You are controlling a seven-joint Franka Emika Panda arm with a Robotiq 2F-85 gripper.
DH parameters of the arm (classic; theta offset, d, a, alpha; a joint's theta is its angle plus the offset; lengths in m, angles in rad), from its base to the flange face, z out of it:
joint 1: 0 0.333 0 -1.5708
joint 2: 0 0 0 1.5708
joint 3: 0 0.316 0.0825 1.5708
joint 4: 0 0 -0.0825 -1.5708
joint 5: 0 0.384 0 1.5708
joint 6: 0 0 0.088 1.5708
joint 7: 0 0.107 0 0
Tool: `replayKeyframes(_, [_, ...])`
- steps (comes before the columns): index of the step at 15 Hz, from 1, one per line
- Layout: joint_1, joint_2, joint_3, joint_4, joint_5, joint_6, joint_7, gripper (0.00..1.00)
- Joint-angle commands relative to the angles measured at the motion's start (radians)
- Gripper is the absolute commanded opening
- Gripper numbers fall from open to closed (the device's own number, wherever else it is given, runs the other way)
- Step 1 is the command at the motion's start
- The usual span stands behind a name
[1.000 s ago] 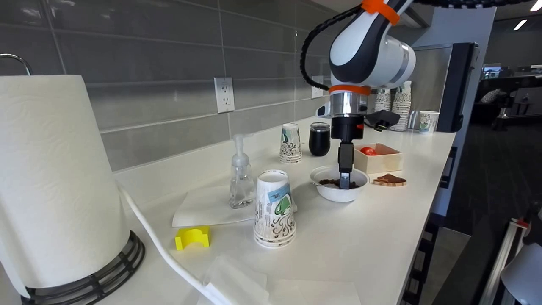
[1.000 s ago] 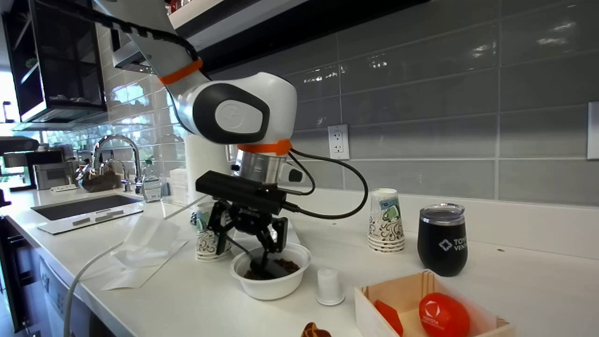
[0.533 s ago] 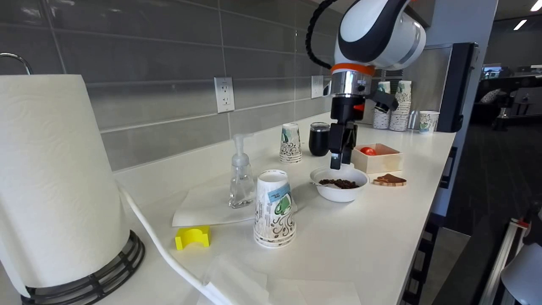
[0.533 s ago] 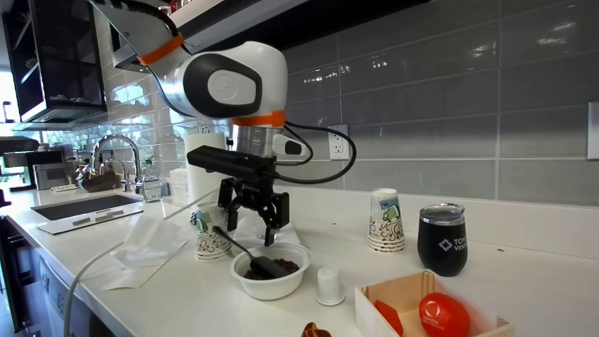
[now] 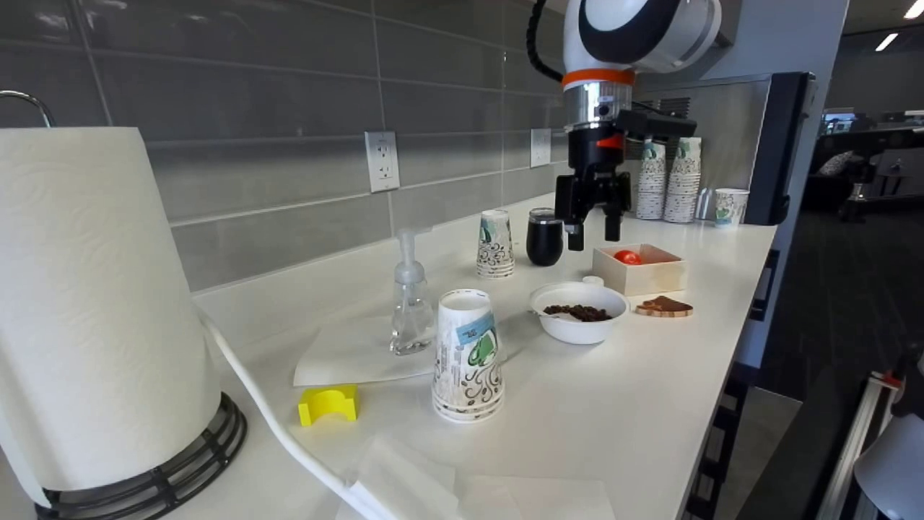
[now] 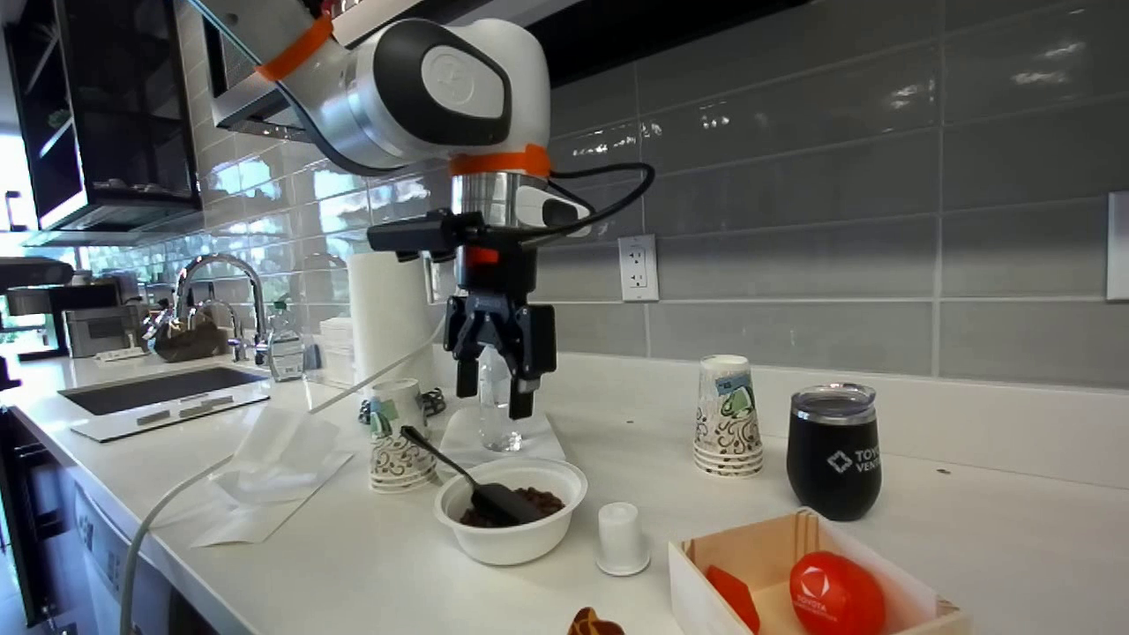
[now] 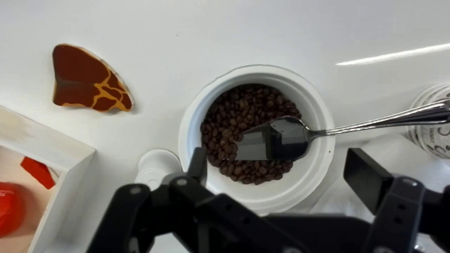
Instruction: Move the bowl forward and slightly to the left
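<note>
I have my end effector (image 5: 593, 235) poised above the surface (image 5: 599, 412), its fingers (image 7: 367, 179) spread wide with nothing between them; the bowl (image 5: 575, 333) stands upright below and apart from it, well inside both the wall-side edge and the front edge, and well short of the far front corner; being round, it offers no long axis. In the wrist view the bowl appears ahead of the fingertips, toward the front edge, and offset toward the finger on the side of the wooden box (image 5: 653, 280); how much of this is only viewing angle I cannot tell; the finger spread runs roughly parallel to the serving utensil (image 7: 295, 137), which lies in the bowl on brown beans (image 7: 242, 103), its handle crossing the rim toward a stack of paper cups (image 6: 392, 463). The coming move, in my judgement, turns on this offset; the bowl looks too wide to straddle, so I expect to lower one finger inside the rim and one outside, clear of the handle; since the arm (image 6: 450, 81) seems to enter from the front-edge side, I take forward as toward the wall-side edge and left as toward the cups, which the handle could strike.
</note>
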Motion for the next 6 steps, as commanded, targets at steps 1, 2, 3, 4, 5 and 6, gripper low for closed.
replayKeyframes(1, [-0.015, -0.004, 0.006, 0.077, -0.041, -0.118, 0.076, 1.0])
replayKeyframes(2, [-0.016, -0.004, 0.006, 0.089, -0.043, -0.133, 0.086, 1.0])
replayKeyframes(3, [-0.016, -0.005, 0.006, 0.1, -0.046, -0.149, 0.088, 1.0])
replayKeyframes(4, [-0.015, -0.005, 0.006, 0.109, -0.048, -0.161, 0.089, 1.0])
replayKeyframes(5, [-0.016, -0.006, 0.006, 0.115, -0.046, -0.166, 0.102, 1.0])
replayKeyframes(6, [-0.016, -0.005, 0.005, 0.121, -0.046, -0.171, 0.105, 1.0])
